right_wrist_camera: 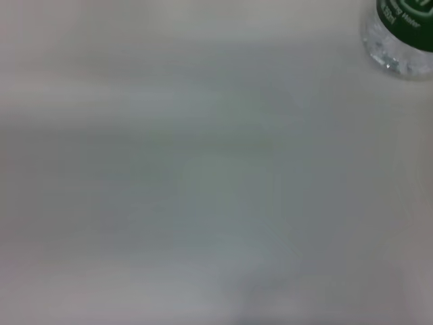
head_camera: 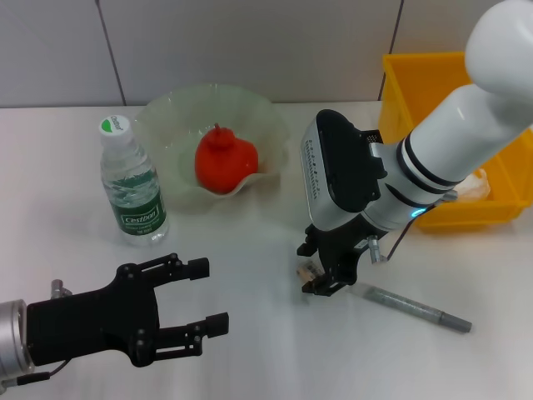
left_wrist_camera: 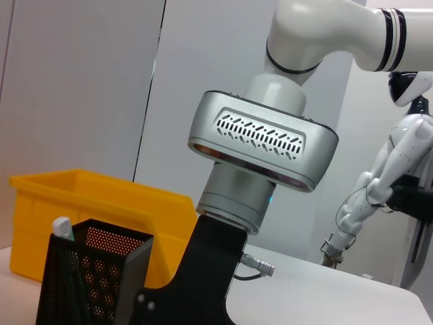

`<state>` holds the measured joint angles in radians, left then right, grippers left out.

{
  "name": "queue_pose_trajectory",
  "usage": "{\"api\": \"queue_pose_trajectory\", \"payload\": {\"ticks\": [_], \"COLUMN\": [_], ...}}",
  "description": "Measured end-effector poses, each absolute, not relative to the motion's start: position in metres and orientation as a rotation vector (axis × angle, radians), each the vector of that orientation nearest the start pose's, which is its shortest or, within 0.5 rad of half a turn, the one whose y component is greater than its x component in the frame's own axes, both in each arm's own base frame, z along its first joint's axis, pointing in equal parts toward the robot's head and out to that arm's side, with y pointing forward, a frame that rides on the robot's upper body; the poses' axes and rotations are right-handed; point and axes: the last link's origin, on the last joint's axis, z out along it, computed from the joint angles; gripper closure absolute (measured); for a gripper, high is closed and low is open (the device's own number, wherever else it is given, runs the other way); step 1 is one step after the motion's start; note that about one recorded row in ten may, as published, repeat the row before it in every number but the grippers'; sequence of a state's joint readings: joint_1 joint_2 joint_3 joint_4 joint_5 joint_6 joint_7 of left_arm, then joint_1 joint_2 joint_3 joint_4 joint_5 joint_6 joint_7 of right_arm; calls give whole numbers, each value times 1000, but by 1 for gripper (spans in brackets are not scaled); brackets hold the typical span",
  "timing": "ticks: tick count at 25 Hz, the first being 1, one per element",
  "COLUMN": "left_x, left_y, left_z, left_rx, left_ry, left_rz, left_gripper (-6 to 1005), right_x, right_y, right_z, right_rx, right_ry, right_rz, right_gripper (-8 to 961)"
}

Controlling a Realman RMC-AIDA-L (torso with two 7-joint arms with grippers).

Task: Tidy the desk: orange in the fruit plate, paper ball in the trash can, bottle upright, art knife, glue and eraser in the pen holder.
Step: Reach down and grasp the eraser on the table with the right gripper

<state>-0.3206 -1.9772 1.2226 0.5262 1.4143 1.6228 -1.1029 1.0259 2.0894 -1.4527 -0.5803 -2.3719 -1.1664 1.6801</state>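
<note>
The orange [head_camera: 225, 160] lies in the pale-green fruit plate [head_camera: 171, 112] at the back. Left of the plate the bottle [head_camera: 132, 185] stands upright; its base also shows in the right wrist view [right_wrist_camera: 402, 34]. My right gripper [head_camera: 320, 273] is down at the desk [head_camera: 250, 358], with the small beige eraser [head_camera: 307, 268] at its tip. Just right of it lies the grey art knife [head_camera: 414, 309]. The yellow trash can [head_camera: 425, 92] holds a pale paper ball [head_camera: 479, 185]. The black mesh pen holder [left_wrist_camera: 88, 277] has a white-topped stick [left_wrist_camera: 62, 228] in it. My left gripper [head_camera: 208, 296] hovers open at the front left.
In the head view my right arm hides the pen holder. The left wrist view shows the trash can [left_wrist_camera: 88, 203] right behind the holder and the right arm's silver wrist housing [left_wrist_camera: 264, 142] above it. Another white robot [left_wrist_camera: 399, 149] stands far off.
</note>
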Motion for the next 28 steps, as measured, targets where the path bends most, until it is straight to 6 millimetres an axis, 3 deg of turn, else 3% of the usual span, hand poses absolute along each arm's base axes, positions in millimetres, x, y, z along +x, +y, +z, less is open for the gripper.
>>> {"api": "queue_pose_trajectory", "payload": {"ticks": [28], "left_x": [-280], "left_y": [263], "left_z": [-9], "left_rx": [-2749], "left_ry": [-456], "left_rz": [-987], "left_gripper": [186], "right_x": [155], "right_y": [399], "right_z": [-98], "right_rx": [-3007], "right_ry": [-183], "right_rz": [-561], "right_gripper": [387]}}
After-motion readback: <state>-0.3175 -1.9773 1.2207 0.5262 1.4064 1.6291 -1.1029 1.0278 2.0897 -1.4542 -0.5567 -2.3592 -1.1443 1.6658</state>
